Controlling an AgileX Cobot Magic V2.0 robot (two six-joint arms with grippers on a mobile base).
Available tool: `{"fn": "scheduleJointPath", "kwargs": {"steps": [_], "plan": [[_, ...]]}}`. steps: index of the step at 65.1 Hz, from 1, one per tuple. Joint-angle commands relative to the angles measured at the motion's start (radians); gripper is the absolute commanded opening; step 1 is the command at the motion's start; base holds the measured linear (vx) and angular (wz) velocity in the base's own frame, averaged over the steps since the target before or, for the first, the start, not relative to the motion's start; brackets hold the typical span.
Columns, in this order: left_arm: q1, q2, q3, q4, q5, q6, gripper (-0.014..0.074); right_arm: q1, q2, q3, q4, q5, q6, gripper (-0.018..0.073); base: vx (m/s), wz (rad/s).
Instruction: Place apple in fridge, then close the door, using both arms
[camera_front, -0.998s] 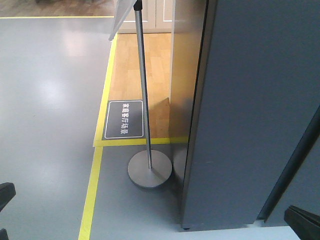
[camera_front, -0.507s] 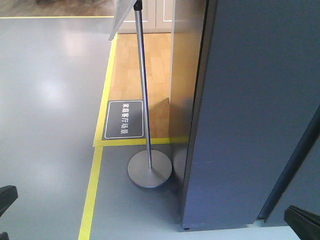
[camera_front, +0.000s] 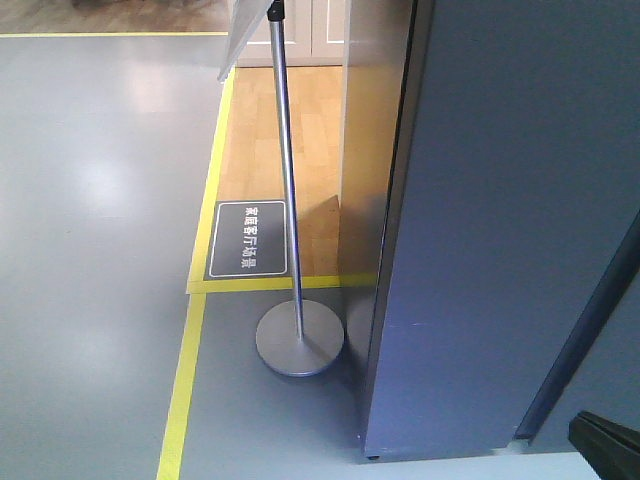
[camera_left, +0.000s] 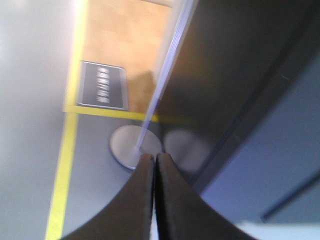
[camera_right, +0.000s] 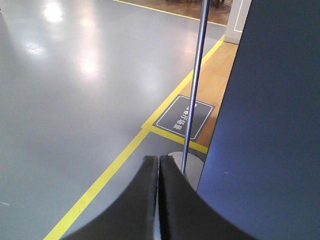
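My left arm has dropped out of the front view. Both grippers, left (camera_left: 154, 172) and right (camera_right: 158, 175), are pressed together, empty. The fridge (camera_front: 510, 220) stands right of my left gripper and in front of my right, its long axis upright, nearer my right; apple unseen.

Metal sign stand (camera_front: 297, 338) on grey floor (camera_front: 90, 250), yellow tape line (camera_front: 183, 380), dark floor placard (camera_front: 248, 239), lettering in Chinese.

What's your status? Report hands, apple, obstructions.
Left hand shut, empty. Right hand shut, empty. Apple not in view. Sign stand beside fridge.
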Motion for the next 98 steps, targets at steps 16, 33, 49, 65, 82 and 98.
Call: {"fn": "scheduleJointPath", "kwargs": {"steps": [16,33,49,65,82,98], "plan": [[0.001,-0.178,0.214,0.398,-0.299,-0.464,-0.0008,-0.002,0.01,-0.025,0.038,-0.036,0.002,-0.0003,0.0,0.0],[0.001,-0.303,0.241,0.495,-0.268,-0.427,-0.0008,-0.002,0.01,-0.025,0.038,-0.036,0.002,-0.0003,0.0,0.0],[0.001,-0.439,0.241,0.625,-0.178,-0.427,-0.0008,-0.002,0.01,-0.025,0.038,-0.036,0.001,-0.0003,0.0,0.0],[0.002,-0.44,0.241,0.662,-0.13,-0.427,-0.0008,-0.002,0.009,-0.025,0.04,-0.036,0.001,-0.0003,0.0,0.0],[0.057,-0.44,0.241,0.662,-0.134,-0.427,-0.0008,-0.002,0.009,-0.025,0.04,-0.036,0.001,-0.0003,0.0,0.0],[0.098,-0.44,0.241,0.659,-0.135,-0.438,-0.0008,-0.002,0.009,-0.025,0.04,-0.036,0.001,-0.0003,0.0,0.0]]}}
